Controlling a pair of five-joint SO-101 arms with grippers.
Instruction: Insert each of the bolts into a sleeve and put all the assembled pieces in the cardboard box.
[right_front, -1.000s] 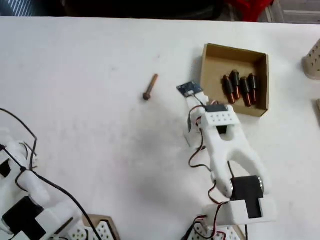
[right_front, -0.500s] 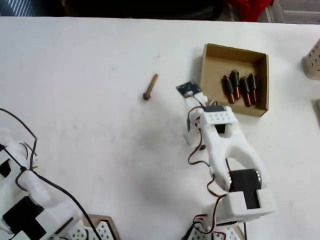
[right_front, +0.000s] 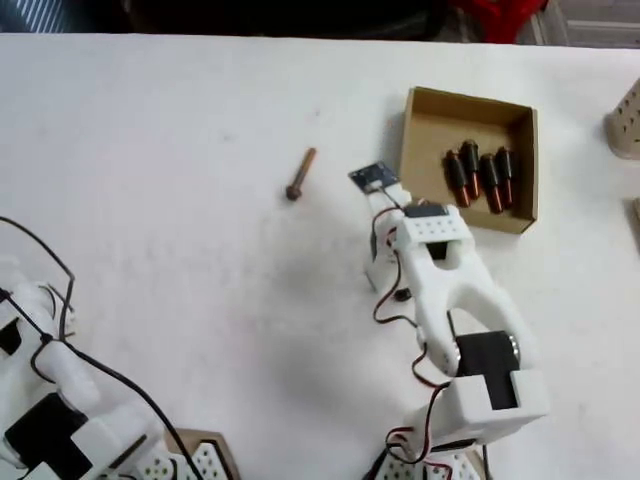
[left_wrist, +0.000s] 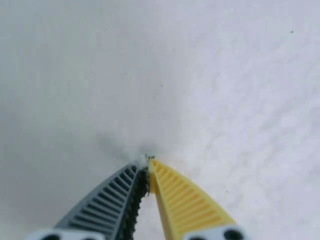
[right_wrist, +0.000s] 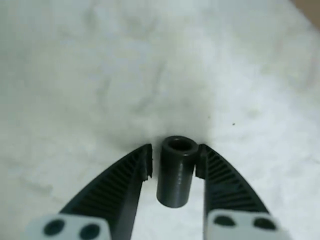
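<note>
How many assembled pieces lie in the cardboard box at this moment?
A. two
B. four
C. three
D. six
B: the high view shows four assembled pieces lying side by side in the cardboard box.

You're at a robotics lab bench, or a hobby workshop much like one: the white table (right_front: 150, 110) carries small arms (right_front: 450, 290) built of white printed parts, with bare red and black wires (right_front: 383, 300) looping along them and an uncovered circuit board (right_front: 372, 178) at one wrist. Perforated mounting plates (right_front: 185, 462) sit at the near edge, and a plain cardboard box (right_front: 420, 120) holds a row of metal bolt-and-sleeve pieces (right_front: 480, 178), the kind of hardware you'd see on a test rig.
</note>
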